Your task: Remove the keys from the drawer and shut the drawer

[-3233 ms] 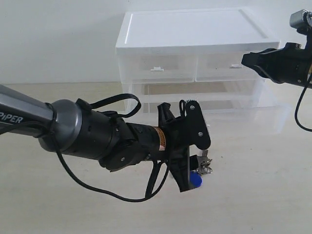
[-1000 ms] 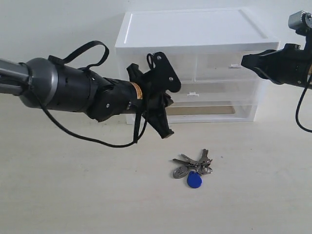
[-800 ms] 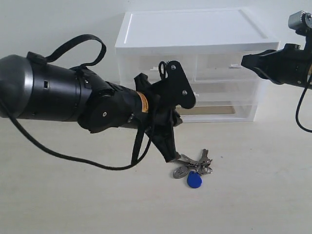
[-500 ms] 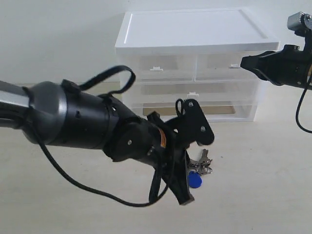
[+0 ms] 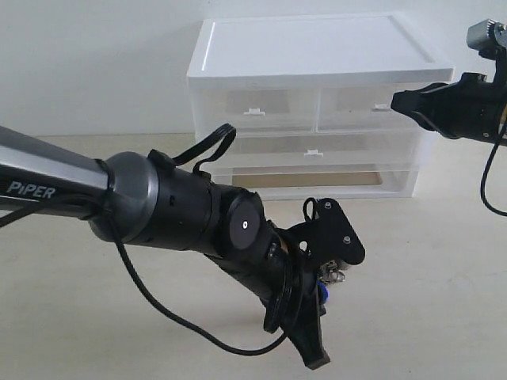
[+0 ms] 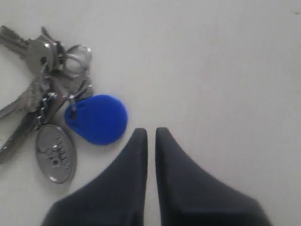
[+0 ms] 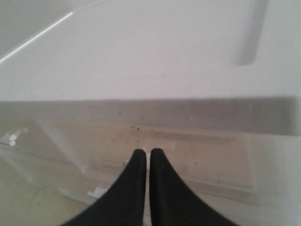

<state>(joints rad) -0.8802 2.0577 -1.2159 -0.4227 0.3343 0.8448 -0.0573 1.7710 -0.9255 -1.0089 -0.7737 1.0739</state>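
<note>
The keys (image 6: 42,80) lie on the pale tabletop, with the blue fob (image 6: 99,118) and oval metal tag (image 6: 55,153) beside them. My left gripper (image 6: 151,133) hovers just beside the fob, shut, with nothing between its fingers. In the exterior view this gripper (image 5: 315,358) points down and hides most of the keys (image 5: 338,274). The wide drawer (image 5: 313,151) sits flush in the cabinet. My right gripper (image 5: 400,99) hangs shut and empty in front of the cabinet's upper right drawer; its fingertips (image 7: 139,155) face the translucent front.
The white drawer cabinet (image 5: 317,47) stands at the back of the table, with two half-width drawers (image 5: 253,107) on top and a bottom compartment (image 5: 317,180). My left arm (image 5: 174,214) with its looped cable stretches across the foreground.
The drawer stood pulled out with the keys lying under my left gripper; now it is flush and the keys still lie on the table. My left gripper swung from the cabinet down beside them. Right arm unmoved.
</note>
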